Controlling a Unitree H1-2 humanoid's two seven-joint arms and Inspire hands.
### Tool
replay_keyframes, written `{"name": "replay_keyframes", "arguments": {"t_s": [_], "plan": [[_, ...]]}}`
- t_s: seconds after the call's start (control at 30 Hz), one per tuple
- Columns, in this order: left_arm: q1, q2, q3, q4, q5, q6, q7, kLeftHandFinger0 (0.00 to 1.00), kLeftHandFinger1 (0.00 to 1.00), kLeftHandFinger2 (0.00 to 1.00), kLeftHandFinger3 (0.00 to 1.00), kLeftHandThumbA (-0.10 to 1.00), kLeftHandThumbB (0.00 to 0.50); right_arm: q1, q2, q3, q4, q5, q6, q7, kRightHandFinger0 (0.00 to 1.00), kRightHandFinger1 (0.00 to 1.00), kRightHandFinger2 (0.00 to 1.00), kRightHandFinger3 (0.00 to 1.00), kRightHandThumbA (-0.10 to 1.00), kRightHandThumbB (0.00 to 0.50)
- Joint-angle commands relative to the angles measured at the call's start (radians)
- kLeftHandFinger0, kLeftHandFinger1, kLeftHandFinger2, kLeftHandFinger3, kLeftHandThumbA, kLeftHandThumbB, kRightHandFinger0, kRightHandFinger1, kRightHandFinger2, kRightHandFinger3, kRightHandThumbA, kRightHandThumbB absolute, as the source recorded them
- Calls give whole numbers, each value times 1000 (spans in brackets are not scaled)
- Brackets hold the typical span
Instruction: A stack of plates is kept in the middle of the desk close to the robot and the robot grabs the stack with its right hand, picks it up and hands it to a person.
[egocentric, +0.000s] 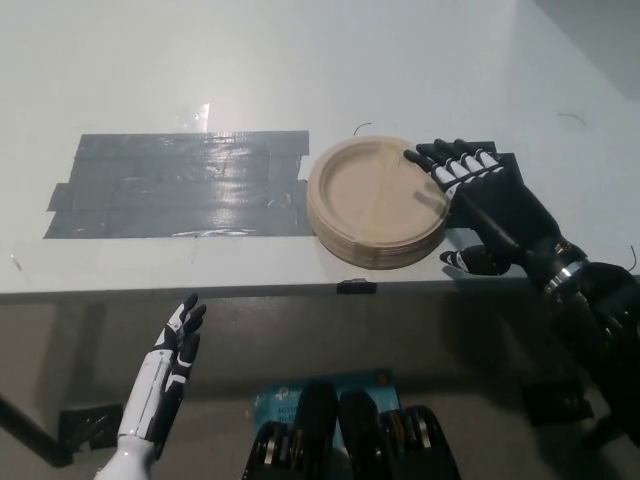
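white left hand (165, 372), black-tipped fingers (188, 318); black right hand (492, 205), white-marked
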Motion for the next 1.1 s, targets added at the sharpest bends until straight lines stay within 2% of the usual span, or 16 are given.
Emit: {"name": "replay_keyframes", "arguments": {"t_s": [0.0,0.17,0.77,1.07], "plan": [[-16,8,1,-28,1,-16,-3,1000,1000,1000,1000,1000,6,-63,-15,11,17,-40,-10,-3,1000,1000,1000,1000,1000,500],[-16,9,2,-32,4,-10,-2,1000,1000,1000,1000,1000,14,-75,-9,33,30,-57,1,20,1000,1000,1000,1000,1000,500],[-23,5,3,-29,-2,-10,-1,1000,1000,1000,1000,1000,0,-106,35,55,154,-91,-9,-46,1000,1000,1000,1000,990,480],[-27,5,0,-29,6,-6,0,1000,1000,1000,1000,1000,0,-129,46,81,199,-112,-8,-73,1000,1000,1000,1000,976,491]]}}
